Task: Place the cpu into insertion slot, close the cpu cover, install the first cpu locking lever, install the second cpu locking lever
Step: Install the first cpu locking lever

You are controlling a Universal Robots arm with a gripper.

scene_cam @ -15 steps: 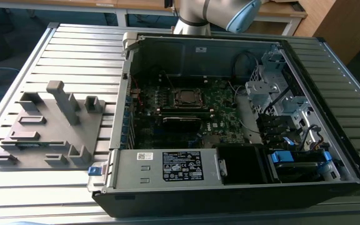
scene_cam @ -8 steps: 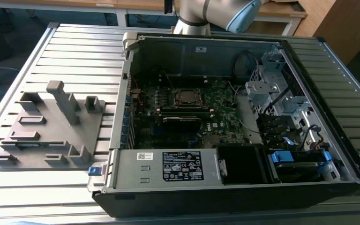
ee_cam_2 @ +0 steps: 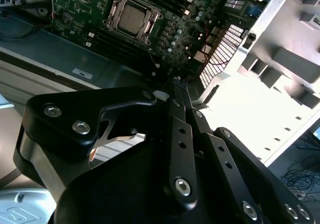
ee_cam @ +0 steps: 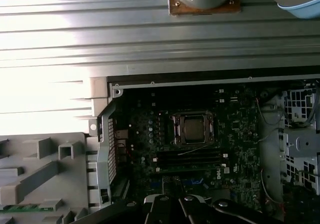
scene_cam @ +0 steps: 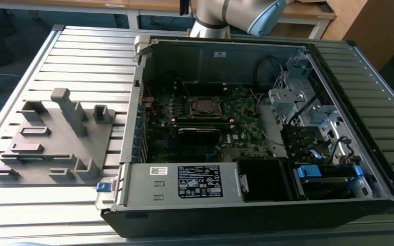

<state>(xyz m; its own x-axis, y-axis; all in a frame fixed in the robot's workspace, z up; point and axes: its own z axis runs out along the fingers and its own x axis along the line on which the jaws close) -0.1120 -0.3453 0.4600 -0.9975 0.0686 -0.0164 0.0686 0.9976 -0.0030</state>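
Hovering gripper [ee_cam_2: 181,91] above seated cpu [ee_cam_2: 131,19].

Silver-grey cpu [ee_cam_2: 132,19] — green circuit board [ee_cam_2: 75,1], grey fixture [scene_cam: 57,141].

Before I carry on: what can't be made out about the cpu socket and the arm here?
- Whether the cpu cover is latched: the detail along its sides is too small in the second wrist view.
- Edges of the cpu: hidden under that cover's frame, so seating is unclear.
- Near strip of the motherboard, first wrist view: hidden behind the gripper.
- The arm: cut off by the exterior view's top edge.
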